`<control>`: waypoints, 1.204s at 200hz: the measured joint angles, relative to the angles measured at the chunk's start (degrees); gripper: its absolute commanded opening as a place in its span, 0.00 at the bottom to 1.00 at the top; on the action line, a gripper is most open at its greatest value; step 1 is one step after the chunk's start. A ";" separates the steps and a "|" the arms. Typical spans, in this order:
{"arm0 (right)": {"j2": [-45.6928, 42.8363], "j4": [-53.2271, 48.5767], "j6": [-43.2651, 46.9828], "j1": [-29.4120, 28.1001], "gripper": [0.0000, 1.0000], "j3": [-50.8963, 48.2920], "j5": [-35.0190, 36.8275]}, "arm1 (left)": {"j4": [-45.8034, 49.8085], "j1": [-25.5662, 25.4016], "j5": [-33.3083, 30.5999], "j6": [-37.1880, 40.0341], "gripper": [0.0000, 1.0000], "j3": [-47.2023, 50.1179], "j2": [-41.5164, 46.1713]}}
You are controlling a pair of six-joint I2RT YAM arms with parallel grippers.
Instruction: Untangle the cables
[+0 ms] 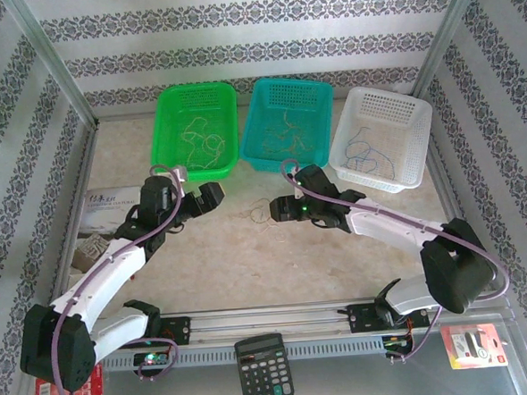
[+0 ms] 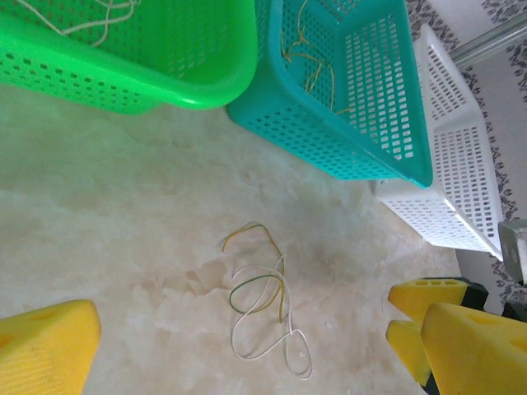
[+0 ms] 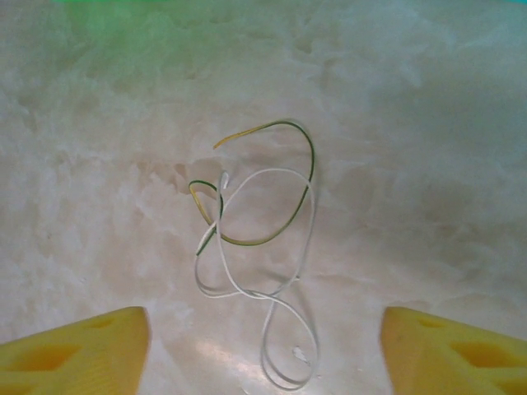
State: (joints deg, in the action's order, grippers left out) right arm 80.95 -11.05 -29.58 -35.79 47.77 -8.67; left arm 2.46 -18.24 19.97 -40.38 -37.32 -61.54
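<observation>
**Cables [image 3: 255, 243] loose on the table [image 1: 241, 270], nothing gripped**

The right gripper [image 3: 263, 341] is spread wide and empty, with its yellow fingers [image 3: 74, 350] either side of the cables and clear of them. The left gripper [image 2: 247, 350] gapes even wider and is also empty. From above, the cables lie near mid-table, at the right gripper's 9 o'clock. The left arm [image 1: 107, 270] reaches in from 7 o'clock and the right arm [image 1: 390, 225] from 4.

marbled table [image 1: 223, 272] | green basket [image 1: 195, 174] | teal basket [image 1: 282, 164] | white basket [image 1: 376, 183] | cables [image 3: 251, 243]
</observation>
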 measured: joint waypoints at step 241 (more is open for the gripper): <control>22.27 -3.82 3.76 -3.87 0.27 12.61 -1.31 | -4.66 -2.01 -1.18 -3.23 1.00 1.09 -5.29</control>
State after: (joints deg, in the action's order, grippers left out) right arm 103.22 -14.87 -25.82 -39.66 60.38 -9.98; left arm -2.20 -20.25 18.79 -43.62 -36.23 -66.83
